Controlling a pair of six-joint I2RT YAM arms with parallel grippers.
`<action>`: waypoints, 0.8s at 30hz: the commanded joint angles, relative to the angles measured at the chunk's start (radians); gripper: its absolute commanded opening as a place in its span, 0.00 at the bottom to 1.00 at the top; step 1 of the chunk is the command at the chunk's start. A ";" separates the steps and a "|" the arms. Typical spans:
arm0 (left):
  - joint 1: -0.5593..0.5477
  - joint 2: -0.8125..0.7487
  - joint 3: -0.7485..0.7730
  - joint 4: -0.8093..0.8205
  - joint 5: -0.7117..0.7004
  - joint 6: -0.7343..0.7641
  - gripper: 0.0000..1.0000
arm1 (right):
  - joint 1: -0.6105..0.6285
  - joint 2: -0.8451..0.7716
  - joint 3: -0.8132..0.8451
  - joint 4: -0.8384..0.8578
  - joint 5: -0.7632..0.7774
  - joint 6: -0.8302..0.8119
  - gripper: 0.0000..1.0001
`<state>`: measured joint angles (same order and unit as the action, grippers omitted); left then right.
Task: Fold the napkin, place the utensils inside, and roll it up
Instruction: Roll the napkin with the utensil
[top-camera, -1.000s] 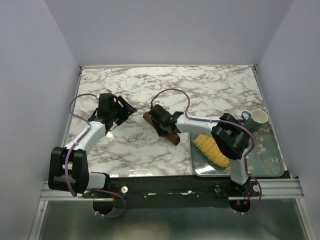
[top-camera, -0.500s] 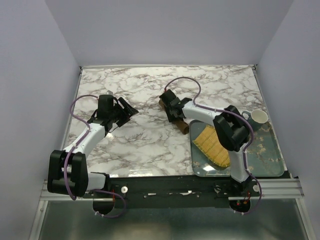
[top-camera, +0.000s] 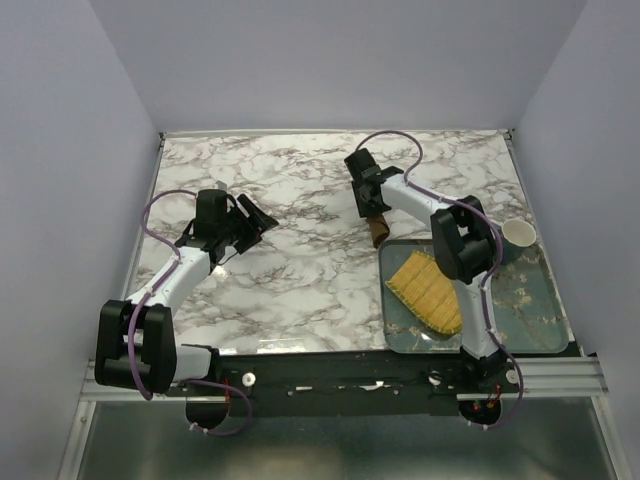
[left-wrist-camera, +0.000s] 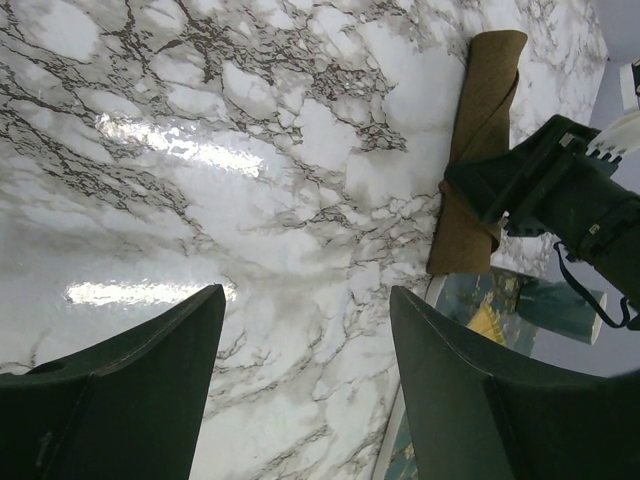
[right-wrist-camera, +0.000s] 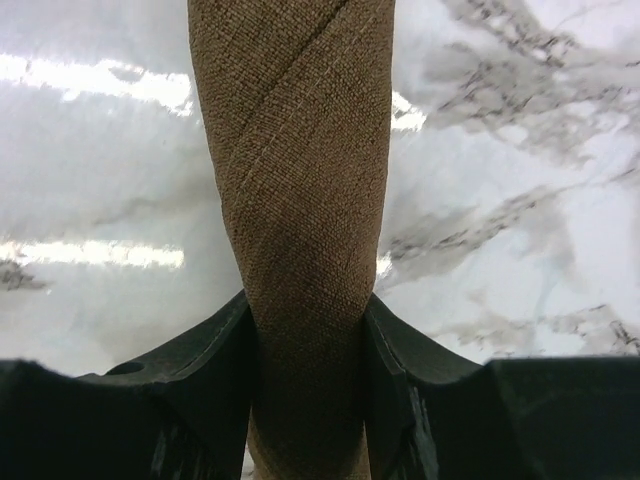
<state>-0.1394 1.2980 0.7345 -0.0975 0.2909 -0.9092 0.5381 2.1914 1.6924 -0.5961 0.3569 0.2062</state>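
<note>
The left gripper (top-camera: 256, 220), jaws wide apart and empty, hovers over the marble table (top-camera: 300, 280), with open room between it and the rolled napkin (top-camera: 378, 233) right of centre. The right gripper (top-camera: 372, 205) is closed around the roll's middle. Soft, light cloth would likely unwind if held by an end, so this mid-length hold suits, and no fork shows. Farther right, the tray (top-camera: 520, 300), its rim just beside the roll's near end, the mat (top-camera: 428, 290) and the mug (top-camera: 518, 236) limit movement.

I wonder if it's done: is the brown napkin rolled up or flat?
Rolled up. The napkin is a narrow tube with a slanting fold line, held by the right end effector.
</note>
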 joint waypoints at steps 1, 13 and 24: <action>-0.003 0.004 0.013 0.019 0.027 0.000 0.76 | -0.033 0.082 0.119 -0.096 -0.009 -0.050 0.49; -0.005 0.004 0.009 0.019 0.034 0.003 0.76 | -0.081 0.217 0.369 -0.177 -0.042 -0.143 0.51; -0.005 -0.003 0.003 0.019 0.040 0.003 0.76 | -0.089 0.209 0.374 -0.172 -0.105 -0.156 0.71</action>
<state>-0.1394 1.2980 0.7345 -0.0917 0.3061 -0.9092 0.4561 2.3810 2.0396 -0.7437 0.3008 0.0654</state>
